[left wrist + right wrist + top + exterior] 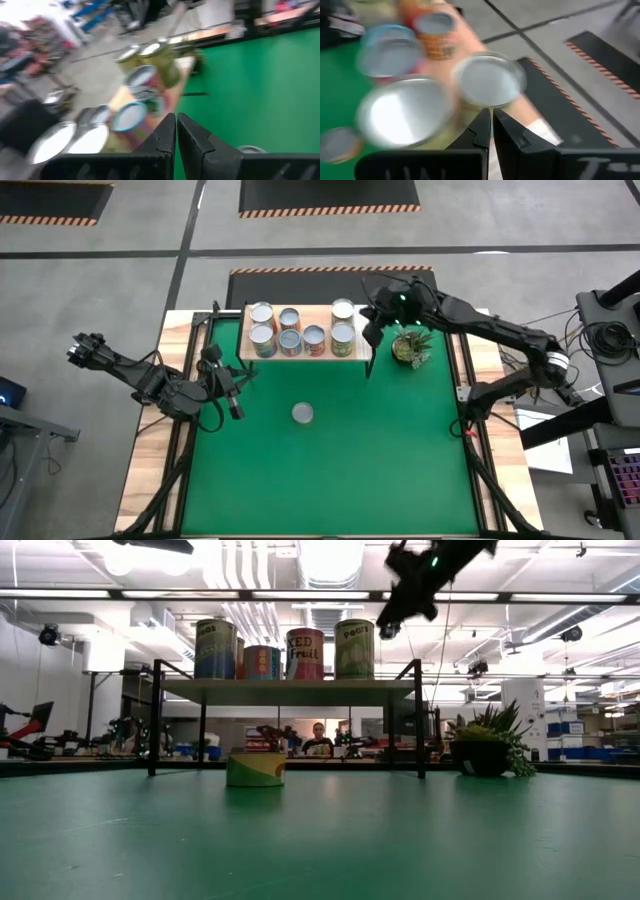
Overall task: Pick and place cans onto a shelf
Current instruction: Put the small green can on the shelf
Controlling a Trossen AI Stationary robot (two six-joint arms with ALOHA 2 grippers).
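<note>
Spanning most of the high view, the green surface (330, 470) carries the shelf (305, 358) at its far edge, with a plant (411, 347) just to the shelf's right. The room behind shows in the low view as a bright workshop with ceiling lights, benches and a person seated far off.

Seven cans (290, 332) already stand on the shelf in two rows. One can (302, 413) is left on the surface, upright, near the middle and well apart from the shelf.

The right pincer (371, 330) hangs above the shelf's right end, clenched and empty. The left pincer (236, 405) hangs high at the surface's left side, left of the lone can, also clenched on nothing.

The lone can looks rigid and probably fairly light; its smooth metal wall and label may be slippery. A hold across the round side wall, about mid-height, seems best, since the flat silver top offers no grip. Either pincer must open before closing on it, and a squeeze too high might tip it.
</note>
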